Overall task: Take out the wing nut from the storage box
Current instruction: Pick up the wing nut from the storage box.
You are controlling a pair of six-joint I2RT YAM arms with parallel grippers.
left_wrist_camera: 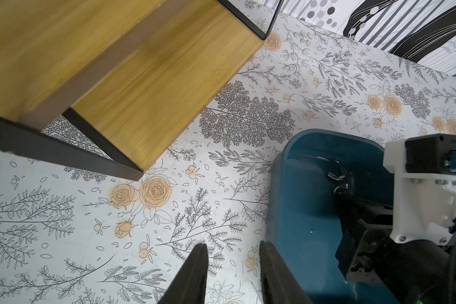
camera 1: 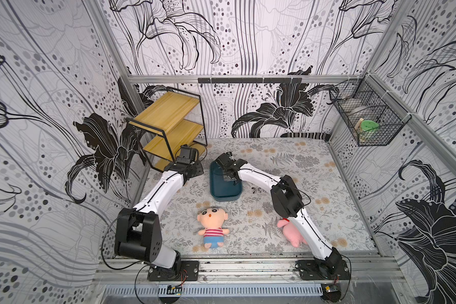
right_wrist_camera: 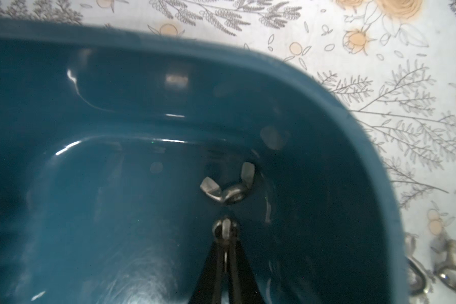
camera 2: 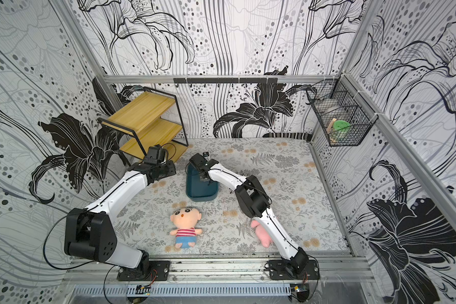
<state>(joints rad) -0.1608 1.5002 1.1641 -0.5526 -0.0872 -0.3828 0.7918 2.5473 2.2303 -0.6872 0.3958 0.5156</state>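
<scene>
— How does it stand?

— The floral table (camera 1: 313, 171) carries the wooden shelf (camera 1: 166, 110) at far left and the storage box (camera 1: 221, 190) in the middle. The right gripper (right_wrist_camera: 225, 244) reaches down into the far half of the box. The left gripper (left_wrist_camera: 233, 246) hangs over bare cloth just left of the box, its fingers apart and holding nothing.

— And the nut?

— The right fingers are closed on a wing nut (right_wrist_camera: 223, 229), low over the box floor. A second wing nut (right_wrist_camera: 228, 188) lies on the floor just beside it, not touching. Spare nuts (camera 1: 257, 190) lie on the cloth just right of the box.

— What could spoil it?

— The pinch seems to catch one thin wing at the very fingertips, so a quick lift could let the nut twist free and drop back in. A low exit could knock it against the wall, or drag the light box along.
</scene>
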